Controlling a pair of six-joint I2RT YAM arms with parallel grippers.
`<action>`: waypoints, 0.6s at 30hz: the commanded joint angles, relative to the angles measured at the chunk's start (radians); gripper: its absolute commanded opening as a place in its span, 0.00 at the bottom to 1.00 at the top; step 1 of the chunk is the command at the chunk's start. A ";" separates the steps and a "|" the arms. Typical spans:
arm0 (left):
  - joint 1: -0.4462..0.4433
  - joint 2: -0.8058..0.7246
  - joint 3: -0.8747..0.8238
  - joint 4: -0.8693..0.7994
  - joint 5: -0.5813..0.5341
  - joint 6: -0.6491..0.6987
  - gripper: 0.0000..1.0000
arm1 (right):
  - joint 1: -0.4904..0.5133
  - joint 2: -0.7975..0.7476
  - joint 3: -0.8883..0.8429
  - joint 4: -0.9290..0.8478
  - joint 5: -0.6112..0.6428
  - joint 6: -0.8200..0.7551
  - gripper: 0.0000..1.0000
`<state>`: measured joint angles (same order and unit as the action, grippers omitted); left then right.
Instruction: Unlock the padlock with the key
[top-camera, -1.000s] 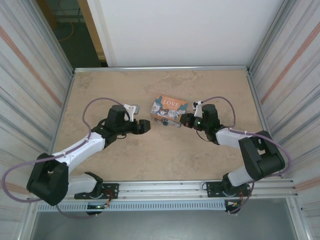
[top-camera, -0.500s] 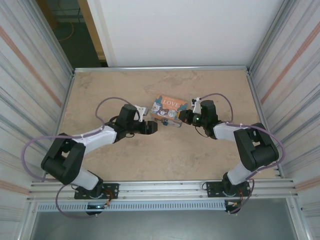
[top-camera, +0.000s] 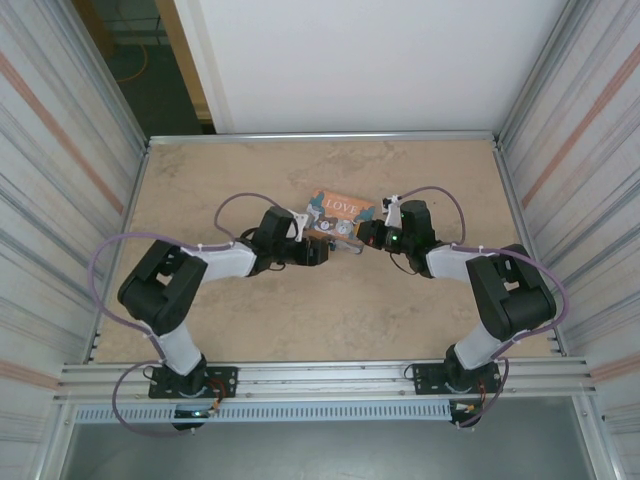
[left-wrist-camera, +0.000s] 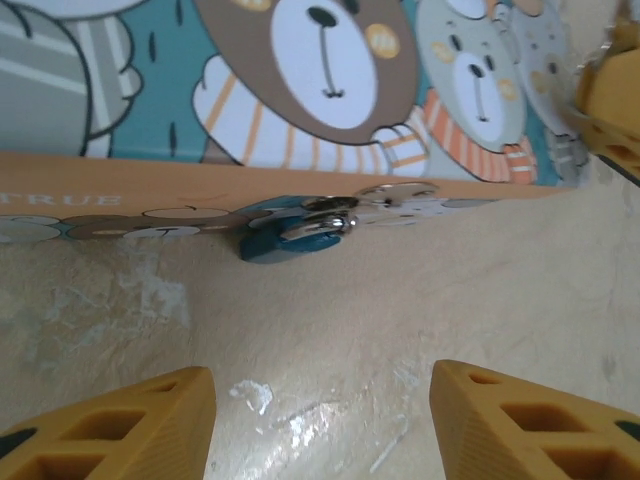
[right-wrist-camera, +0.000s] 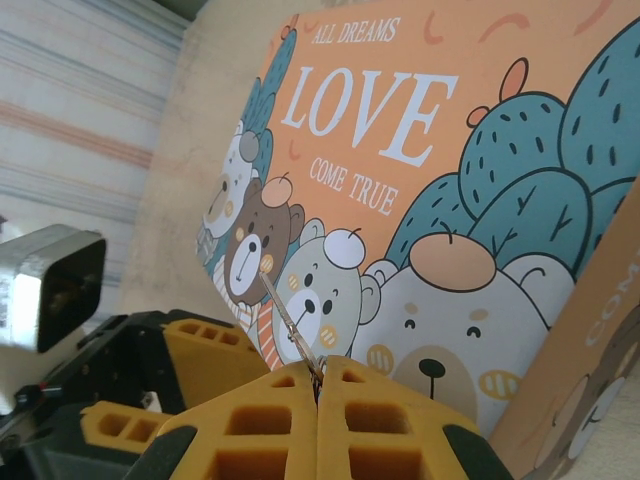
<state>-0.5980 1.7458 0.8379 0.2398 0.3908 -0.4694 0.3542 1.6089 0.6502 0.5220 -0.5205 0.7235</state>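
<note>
The tiny blue padlock (left-wrist-camera: 290, 238) lies on the table against the front side of the orange tin (left-wrist-camera: 300, 80), its silvery shackle (left-wrist-camera: 330, 212) at the tin's clasp. My left gripper (left-wrist-camera: 320, 420) is open just short of the padlock, with bare table between its fingers (left-wrist-camera: 130, 420). My right gripper (right-wrist-camera: 318, 385) is shut on the thin silvery key (right-wrist-camera: 285, 320), whose blade points up and left across the tin's lid (right-wrist-camera: 430, 200). From above, the left gripper (top-camera: 318, 250) and right gripper (top-camera: 365, 238) face each other at the tin's near edge.
The orange "LOVE" tin (top-camera: 338, 214) lies flat mid-table. A yellow finger of the right gripper (left-wrist-camera: 610, 110) shows at the upper right of the left wrist view. The left gripper's fingers (right-wrist-camera: 200, 350) sit close left of the key. Striped and white walls (top-camera: 560, 130) enclose the table.
My left arm has swung right, bringing its open gripper up to the tin's front. The right gripper shifted slightly toward the tin, then held still with the key.
</note>
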 joint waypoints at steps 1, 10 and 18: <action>-0.006 0.026 0.029 0.060 -0.021 -0.025 0.57 | 0.015 0.017 -0.017 -0.087 0.042 -0.030 0.00; -0.013 0.081 0.029 0.131 -0.047 -0.028 0.56 | 0.031 0.023 -0.011 -0.109 0.056 -0.044 0.00; -0.039 0.114 0.033 0.202 -0.111 -0.010 0.56 | 0.034 0.029 -0.003 -0.111 0.054 -0.047 0.00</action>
<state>-0.6270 1.8412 0.8478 0.3767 0.3252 -0.4942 0.3729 1.6081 0.6510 0.5224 -0.4934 0.6983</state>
